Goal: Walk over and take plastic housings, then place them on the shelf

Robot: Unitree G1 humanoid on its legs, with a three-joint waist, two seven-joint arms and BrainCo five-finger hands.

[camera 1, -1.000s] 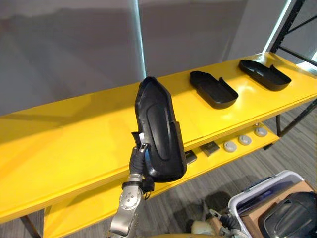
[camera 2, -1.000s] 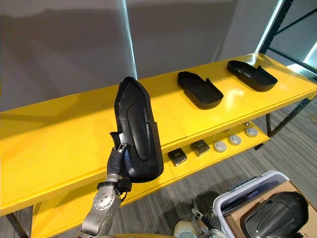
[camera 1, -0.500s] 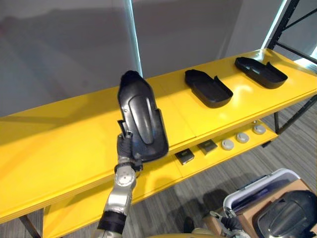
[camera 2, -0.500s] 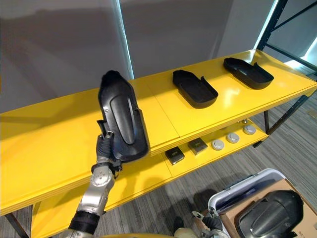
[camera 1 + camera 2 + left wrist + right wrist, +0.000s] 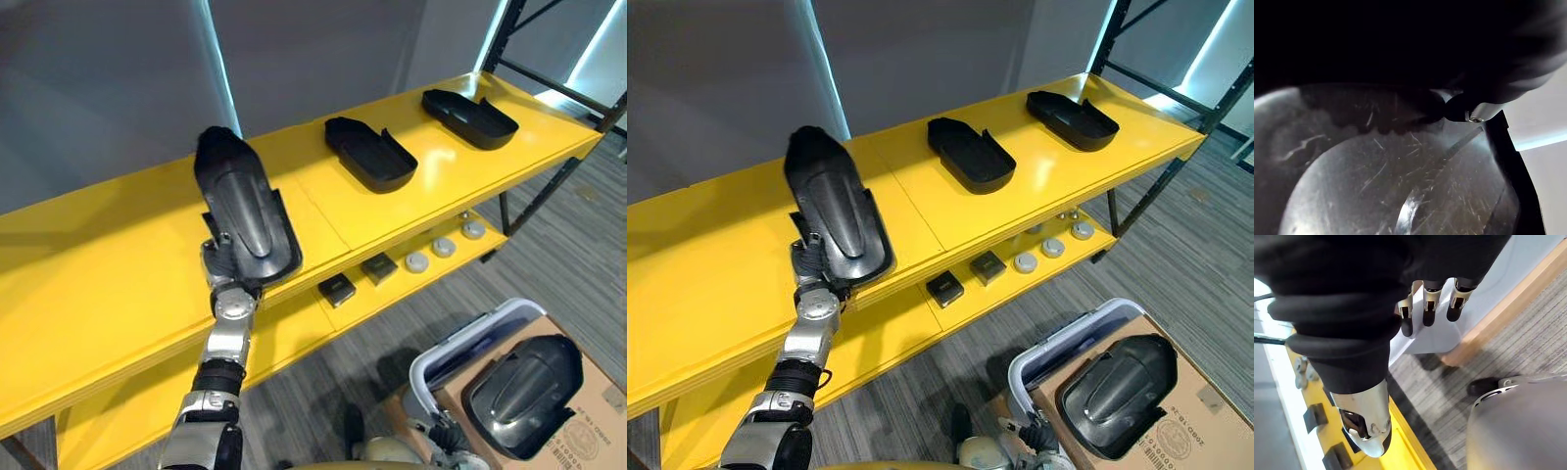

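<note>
My left hand (image 5: 216,260) is shut on the near end of a black plastic housing (image 5: 243,208), hollow side up. It holds the housing tilted over the front of the yellow shelf top (image 5: 98,264); whether the housing touches the shelf I cannot tell. In the left wrist view the housing's glossy scratched shell (image 5: 1391,196) lies under a curled fingertip (image 5: 1469,111). Two more black housings (image 5: 370,154) (image 5: 470,105) lie hollow side up further right on the shelf. My right hand (image 5: 1429,303) hangs low beside me, fingers relaxed and holding nothing.
Another black housing (image 5: 519,392) lies on a cardboard box (image 5: 598,411) on the floor at my lower right, beside a white bin (image 5: 460,348). The lower yellow shelf (image 5: 294,328) carries small black blocks (image 5: 338,290) and grey discs (image 5: 444,247). A dark rack upright (image 5: 549,78) stands at the right.
My left arm has reached forward and brought the housing down from upright to a low tilt over the shelf. The camera has shifted, so the shelf's housings sit further left in view.
</note>
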